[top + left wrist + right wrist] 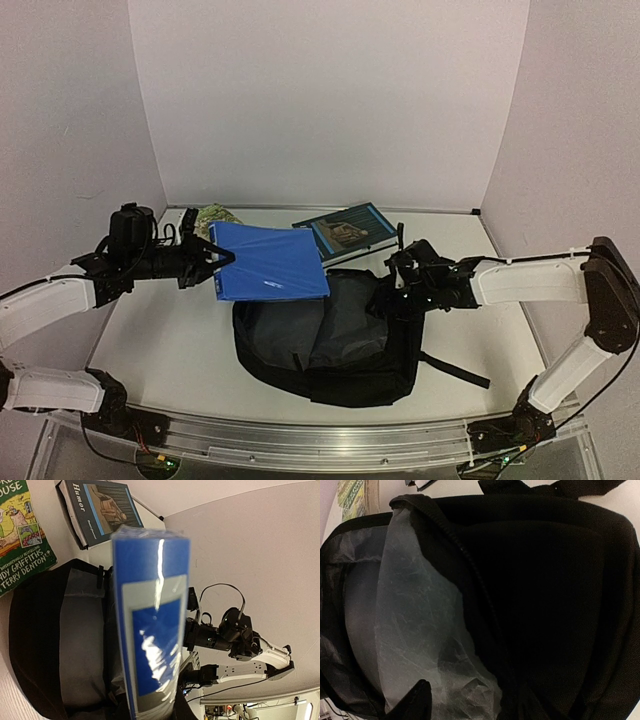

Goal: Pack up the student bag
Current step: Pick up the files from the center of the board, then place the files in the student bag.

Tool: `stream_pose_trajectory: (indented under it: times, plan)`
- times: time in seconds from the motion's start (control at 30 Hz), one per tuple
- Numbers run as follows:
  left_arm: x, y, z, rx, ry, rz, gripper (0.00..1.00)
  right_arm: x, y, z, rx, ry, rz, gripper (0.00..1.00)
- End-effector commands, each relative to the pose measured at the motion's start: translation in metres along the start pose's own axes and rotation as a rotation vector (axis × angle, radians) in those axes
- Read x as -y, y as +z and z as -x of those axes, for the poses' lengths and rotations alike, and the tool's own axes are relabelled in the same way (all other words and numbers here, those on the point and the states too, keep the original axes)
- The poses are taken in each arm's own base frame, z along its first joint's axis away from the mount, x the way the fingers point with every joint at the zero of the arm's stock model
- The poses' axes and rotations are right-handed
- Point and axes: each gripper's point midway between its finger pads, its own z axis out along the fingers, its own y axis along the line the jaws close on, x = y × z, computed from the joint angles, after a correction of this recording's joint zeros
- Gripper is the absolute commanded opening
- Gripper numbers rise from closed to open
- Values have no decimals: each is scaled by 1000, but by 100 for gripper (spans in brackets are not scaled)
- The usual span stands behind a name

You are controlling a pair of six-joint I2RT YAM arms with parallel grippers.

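White table (160, 340) in a pale-walled booth, seen from above and from both wrists.

(a) Nearest the arm bases lies the student bag (340, 370), flat at the table's front centre between the two arms. Its mouth is open towards the far left, and grey lining shows inside.

(b) The right gripper (387, 290) sits at the bag's far right edge, touching or just above the fabric. In the right wrist view one dark finger (415, 705) lies over the pale lining at the opening. The other is lost against the black cloth (560, 605), so it cannot be told whether the jaws are spread or gripping.

(c) The left gripper (213, 262) is off the bag's far left corner and raised above the table. It is pinched on the left edge of a blue book (270, 262), which it holds roughly flat. The book's right part overlaps the bag's far rim in the overhead view. The left wrist view looks along the book's glossy spine (152, 630), with the bag (35, 645) below it.

(d) Farther back, a dark book titled "Humor" (345, 230) lies just beyond the bag (its blue stripe is visible). A green illustrated book (215, 215) lies near the back left corner.
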Motion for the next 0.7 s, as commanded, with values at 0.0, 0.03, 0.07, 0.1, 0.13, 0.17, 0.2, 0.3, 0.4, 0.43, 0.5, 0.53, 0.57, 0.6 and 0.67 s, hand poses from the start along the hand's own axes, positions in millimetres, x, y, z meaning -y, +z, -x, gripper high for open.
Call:
stream_pose_trajectory:
  times: [0.0, 0.03, 0.07, 0.1, 0.13, 0.17, 0.2, 0.3, 0.4, 0.43, 0.5, 0.53, 0.57, 0.6, 0.67]
  plan:
    - [4, -7, -12, -50, 37, -7, 5, -4, -1, 15, 49, -30, -39, 40]
    - [3, -7, -13, -56, 38, -6, 5, -6, -3, 16, 54, -28, -39, 31]
    - [1, -7, -15, -65, 36, -1, 5, -7, -6, 18, 63, -28, -38, 23]
    - [-1, -6, -18, -79, 31, 3, 5, -9, -11, 20, 74, -27, -36, 17]
    - [-3, -4, -20, -96, 26, 7, 5, -11, -15, 23, 83, -26, -35, 11]
    - [-5, -3, -23, -116, 22, 9, 5, -13, -21, 25, 89, -26, -29, 7]
    - [-6, -2, -24, -133, 23, 12, 5, -15, -29, 30, 106, -27, -30, 3]
    - [-8, -1, -26, -155, 32, 14, 5, -27, -52, 42, 143, -29, 5, 0]
    - [-12, 3, -26, -182, 28, 13, 4, -43, -74, 51, 165, -32, 68, 0]
    - [-13, 5, -27, -190, 25, 13, 4, -48, -80, 54, 169, -32, 87, 0]
    - [-16, 9, -26, -196, 21, 10, 4, -56, -88, 57, 174, -30, 116, 0]
    - [-17, 11, -25, -196, 22, 4, 4, -59, -91, 58, 174, -28, 129, 0]
    - [-17, 13, -24, -196, 22, -5, 4, -62, -94, 60, 176, -28, 142, 0]
    - [-17, 14, -24, -200, 23, -11, 4, -65, -95, 61, 175, -28, 152, 0]
    - [-20, 18, -22, -205, 29, -5, 4, -70, -99, 61, 171, -30, 173, 0]
